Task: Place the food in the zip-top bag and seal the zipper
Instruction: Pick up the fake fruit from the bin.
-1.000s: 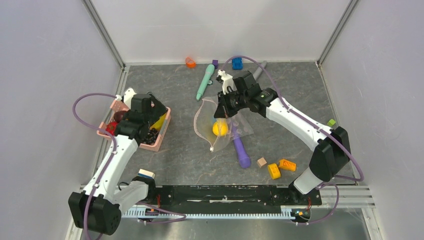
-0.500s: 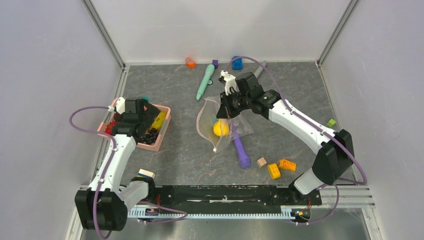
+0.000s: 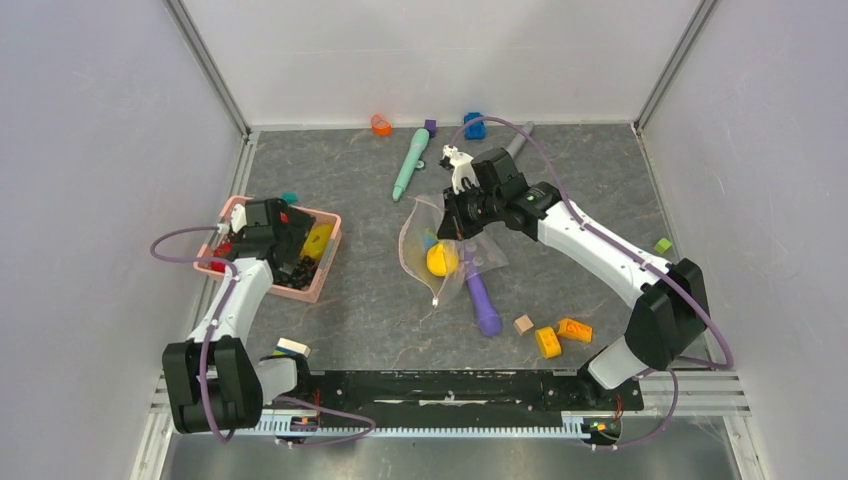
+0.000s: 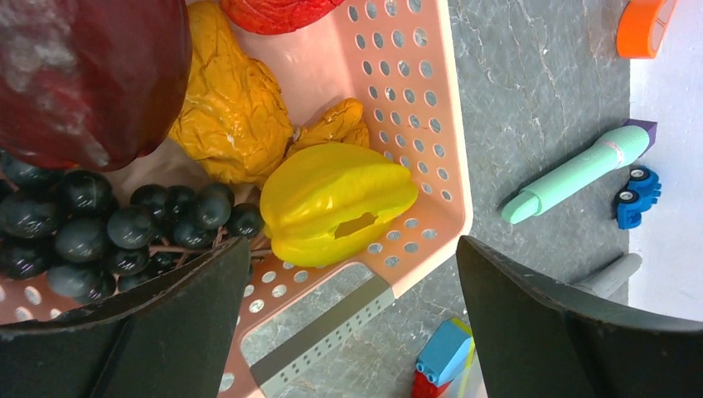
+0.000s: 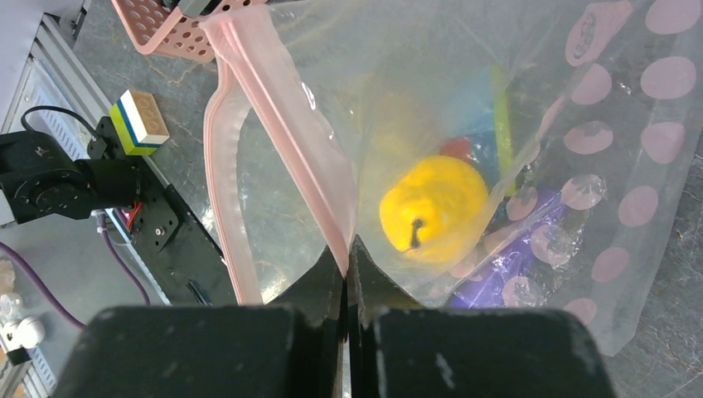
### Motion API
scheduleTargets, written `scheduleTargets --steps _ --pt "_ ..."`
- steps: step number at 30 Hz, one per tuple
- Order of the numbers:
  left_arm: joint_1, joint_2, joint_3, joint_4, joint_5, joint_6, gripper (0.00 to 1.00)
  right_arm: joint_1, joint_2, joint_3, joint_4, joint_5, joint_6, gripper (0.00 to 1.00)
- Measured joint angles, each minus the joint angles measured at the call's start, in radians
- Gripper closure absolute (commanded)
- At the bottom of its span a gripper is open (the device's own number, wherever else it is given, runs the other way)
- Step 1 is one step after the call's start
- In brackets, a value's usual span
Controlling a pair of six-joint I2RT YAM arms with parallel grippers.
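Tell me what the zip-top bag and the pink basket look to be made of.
The zip-top bag looks like thin, glossy clear plastic film: it creases and the yellow fruit shows through. The pink basket looks like rigid moulded plastic, fairly matt, with regular round holes.

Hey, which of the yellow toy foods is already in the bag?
The smooth round yellow fruit, seen through the clear bag. The ridged star fruit and lumpy yellow pieces sit in the pink basket.
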Motion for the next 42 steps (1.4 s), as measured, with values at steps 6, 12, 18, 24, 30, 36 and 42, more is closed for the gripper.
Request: scheduleTargets --steps 6,12,18,24,30,36,42 --pt "0.007 0.043 -0.018 0.076 0.040 -0.025 0.00 -0.006 0.000 -0.013 -0.005 0.017 -0.008 1.00" --pt "0.007 0.078 -0.031 0.095 0.043 -0.025 0.00 -0.013 0.000 -0.015 -0.007 0.033 -0.010 1.00" --pt "0.007 0.107 -0.033 0.105 0.048 -0.025 0.00 -0.015 0.000 -0.020 -0.010 0.051 -0.011 1.00" --pt "0.007 0.185 -0.033 0.156 0.068 -0.025 0.01 -0.019 -0.001 -0.027 -0.010 0.065 -0.010 1.00" --pt "0.007 0.233 -0.027 0.169 0.068 -0.025 0.16 -0.019 -0.003 -0.039 -0.013 0.078 -0.008 1.00" --pt "0.007 0.234 -0.027 0.169 0.068 -0.026 0.46 -0.019 -0.023 -0.052 -0.013 0.090 -0.007 1.00" --pt "0.008 0.219 -0.018 0.175 0.065 -0.026 0.57 -0.020 -0.036 -0.065 -0.012 0.093 -0.007 1.00"
